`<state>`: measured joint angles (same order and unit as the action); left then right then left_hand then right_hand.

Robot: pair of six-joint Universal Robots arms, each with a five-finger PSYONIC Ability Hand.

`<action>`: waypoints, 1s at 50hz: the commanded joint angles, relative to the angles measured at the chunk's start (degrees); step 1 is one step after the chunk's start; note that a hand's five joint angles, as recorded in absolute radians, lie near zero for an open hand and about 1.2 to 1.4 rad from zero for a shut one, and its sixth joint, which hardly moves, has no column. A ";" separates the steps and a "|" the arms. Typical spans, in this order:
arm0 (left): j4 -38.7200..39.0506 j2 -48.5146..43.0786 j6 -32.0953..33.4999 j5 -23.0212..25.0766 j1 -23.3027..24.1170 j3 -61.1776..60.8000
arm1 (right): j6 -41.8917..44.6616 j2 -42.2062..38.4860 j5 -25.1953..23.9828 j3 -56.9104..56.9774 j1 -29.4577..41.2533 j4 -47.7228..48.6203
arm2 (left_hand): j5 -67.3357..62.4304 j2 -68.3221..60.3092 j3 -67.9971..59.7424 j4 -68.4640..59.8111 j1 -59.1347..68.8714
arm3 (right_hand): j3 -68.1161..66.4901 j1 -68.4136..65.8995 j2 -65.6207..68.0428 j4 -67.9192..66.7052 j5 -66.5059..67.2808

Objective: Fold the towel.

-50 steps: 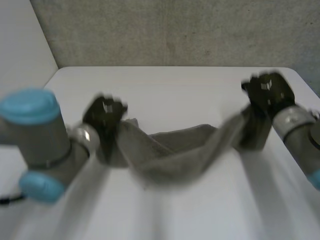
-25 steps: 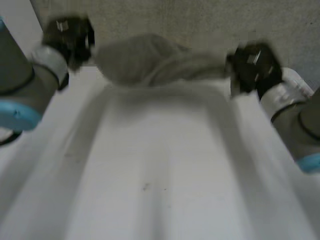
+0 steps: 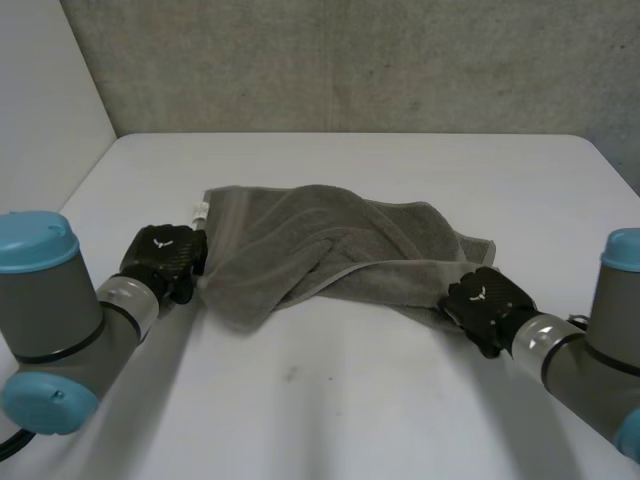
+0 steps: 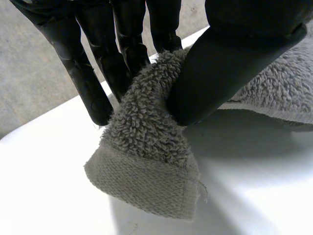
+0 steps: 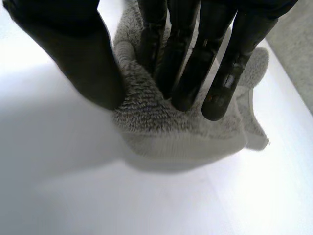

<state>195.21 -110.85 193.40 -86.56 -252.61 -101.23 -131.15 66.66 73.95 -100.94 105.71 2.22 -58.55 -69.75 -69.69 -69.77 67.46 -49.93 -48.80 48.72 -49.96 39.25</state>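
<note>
A grey towel (image 3: 330,250) lies rumpled and loosely doubled over on the white table (image 3: 330,400). My left hand (image 3: 165,258) is at the towel's near left corner. In the left wrist view its thumb (image 4: 220,63) pinches that corner (image 4: 146,161) against the fingers, just above the table. My right hand (image 3: 485,305) is at the towel's near right corner. In the right wrist view its straight fingers (image 5: 190,58) rest on the towel corner (image 5: 171,132), and the thumb stands a little apart beside a ridge of cloth.
A grey wall (image 3: 350,60) runs behind the table's far edge. Bare tabletop stretches in front of the towel, between my two arms, and beyond the towel toward the wall.
Both hands swung the towel up and away, then brought it down; it now lies on the table. The right hand's thumb has loosened from the cloth.
</note>
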 commanded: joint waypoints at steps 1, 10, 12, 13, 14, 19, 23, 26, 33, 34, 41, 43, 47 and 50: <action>-0.10 4.06 -0.21 -0.01 -0.60 -2.65 | 4.95 6.01 -0.47 0.12 -4.19 -6.97 | -11.45 -10.25 -10.31 -10.23 12.54 | 17.26 16.14 -16.06 17.30 -16.59; -0.10 5.21 -0.21 -0.01 -0.43 -3.62 | -17.25 9.45 -0.20 10.21 -4.81 -7.05 | -11.45 -10.25 -10.31 -10.23 12.54 | 20.83 19.71 -19.63 20.87 -20.16; -0.10 5.21 -0.30 -0.01 -0.43 -3.62 | -20.95 9.45 -0.20 12.15 -4.63 -7.75 | -11.45 -10.25 -10.31 -10.23 12.54 | 21.00 19.88 -19.80 21.04 -20.33; -0.10 5.21 -0.30 -0.01 -0.43 -3.62 | -20.99 9.45 -0.20 12.17 -4.63 -7.76 | -11.45 -10.25 -10.31 -10.23 12.54 | 21.00 19.88 -19.80 21.04 -20.33; -0.10 5.21 -0.21 -0.01 -0.34 -3.71 | -23.77 8.76 -0.29 14.34 -4.28 -9.07 | -11.45 -10.25 -10.31 -10.23 12.54 | 21.17 20.05 -19.96 21.20 -20.50; -0.10 5.21 -0.21 -0.01 -0.34 -3.79 | -25.47 1.10 -0.03 23.33 -3.40 -15.58 | -11.45 -10.25 -10.31 -10.23 12.54 | 21.84 20.72 -20.64 21.88 -21.17; -0.10 5.38 -0.21 -0.01 -0.34 -3.88 | -26.35 -8.80 0.67 34.46 -0.42 -22.86 | -11.45 -10.25 -10.31 -10.23 12.54 | 21.67 20.55 -20.47 21.71 -21.00; -0.10 5.99 -0.21 -0.01 -0.43 -3.97 | -27.31 -15.30 1.11 41.58 0.38 -25.94 | -11.45 -10.25 -10.31 -10.23 12.54 | 21.17 20.05 -19.97 21.21 -20.50; -0.10 6.35 -0.30 -0.01 -0.51 -3.44 | -29.86 -24.54 1.73 50.65 1.17 -28.06 | -11.45 -10.25 -10.31 -10.23 12.54 | 19.83 18.71 -18.62 19.86 -19.16; -0.10 6.35 -0.30 -0.01 -0.51 -3.36 | -30.04 -25.95 1.73 51.79 1.26 -28.06 | -11.45 -10.25 -10.31 -10.23 12.54 | 19.49 18.37 -18.29 19.53 -18.82; -0.10 6.35 -0.30 -0.01 -0.51 -3.18 | -29.87 -29.04 1.73 53.47 1.96 -27.54 | -11.45 -10.25 -10.31 -10.23 12.54 | 19.49 18.37 -18.28 19.52 -18.82; -0.10 6.44 -0.30 -0.01 -0.51 -3.18 | -29.86 -29.48 1.82 53.56 2.05 -27.45 | -11.45 -10.25 -10.31 -10.23 12.54 | 19.49 18.37 -18.28 19.52 -18.82; -0.10 6.44 -0.30 -0.01 -0.51 -3.09 | -29.69 -30.27 1.82 53.56 2.05 -27.45 | -11.45 -10.25 -10.31 -10.23 12.54 | 18.82 17.70 -17.62 18.86 -18.15; -0.10 6.53 -0.30 -0.01 -0.60 -3.00 | -29.60 -30.62 1.90 53.56 2.05 -27.45 | -11.45 -10.25 -10.31 -10.23 12.54 | 11.97 10.85 -10.77 12.01 -11.30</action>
<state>195.12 -104.43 193.09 -86.57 -253.13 -104.34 -161.01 36.53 75.77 -47.09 107.76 -25.31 -58.55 -69.75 -69.70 -69.77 67.47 -31.11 -30.66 32.01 -31.16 20.43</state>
